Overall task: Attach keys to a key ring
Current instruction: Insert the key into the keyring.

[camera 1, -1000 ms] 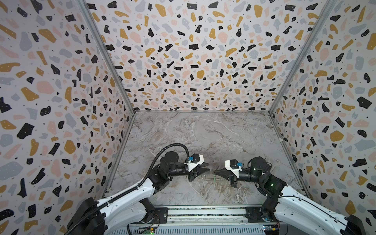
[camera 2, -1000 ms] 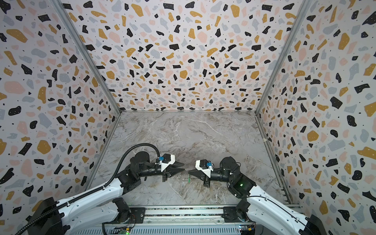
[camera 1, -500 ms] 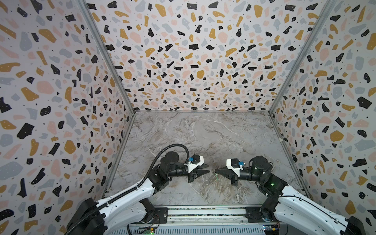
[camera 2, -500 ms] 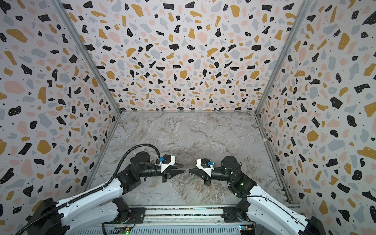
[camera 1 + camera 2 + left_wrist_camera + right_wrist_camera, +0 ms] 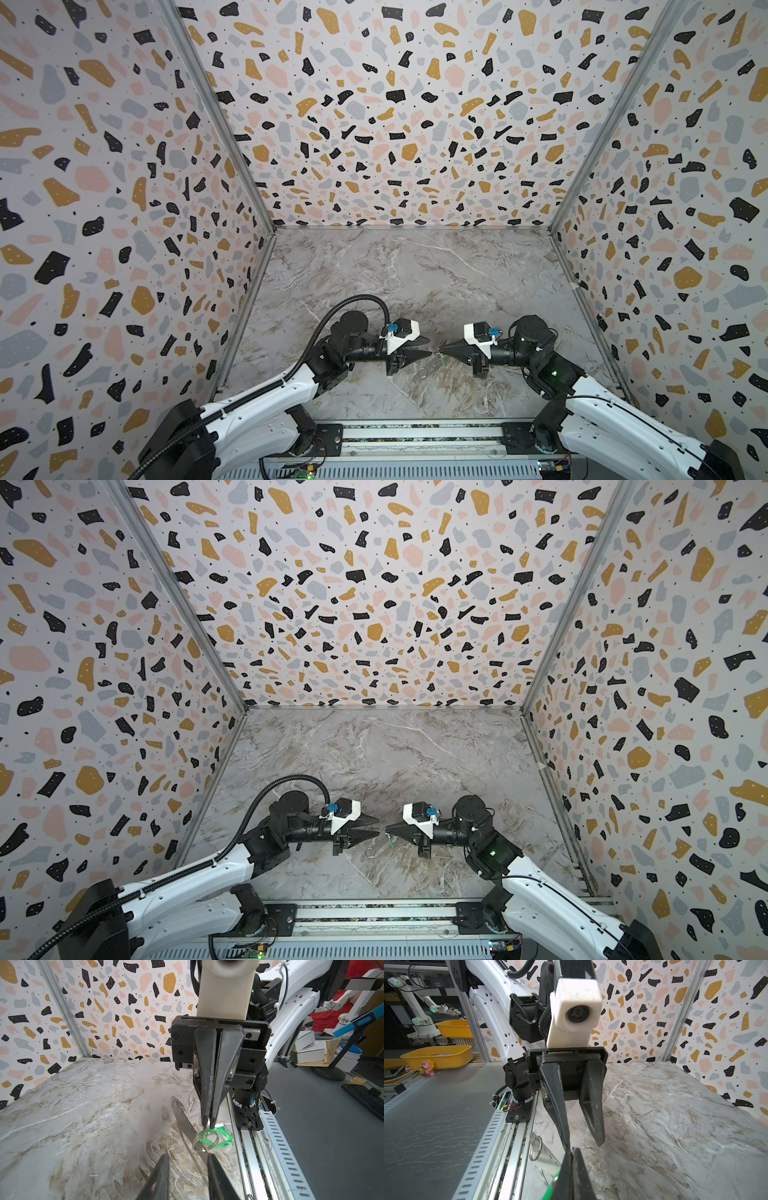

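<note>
So your right gripper (image 5: 439, 353) has its jaws pressed together on the thin silvery wire end of the key (image 5: 221, 1136). You get the best look at that from the left wrist view, where the bright green head dangles just under the pinched tips. In both top views the key is only a tiny green streak (image 5: 390, 842) beside that gripper's point. Your left gripper (image 5: 431, 346) faces it nose to nose, close but not touching. Its jaws are apart with nothing between them, and the gap is plain in the right wrist view (image 5: 583, 1145). The key ring (image 5: 182, 1120) hangs in the air from your right gripper, low in the scene near the front rail. It sits just on the rail side of the spot where the two grippers meet. That gripper has hold of it. From the right wrist view you can make out its dotted edge and a silvery wire loop (image 5: 530, 1150) resting on it. I can't tell whether the hanging key touches it.
</note>
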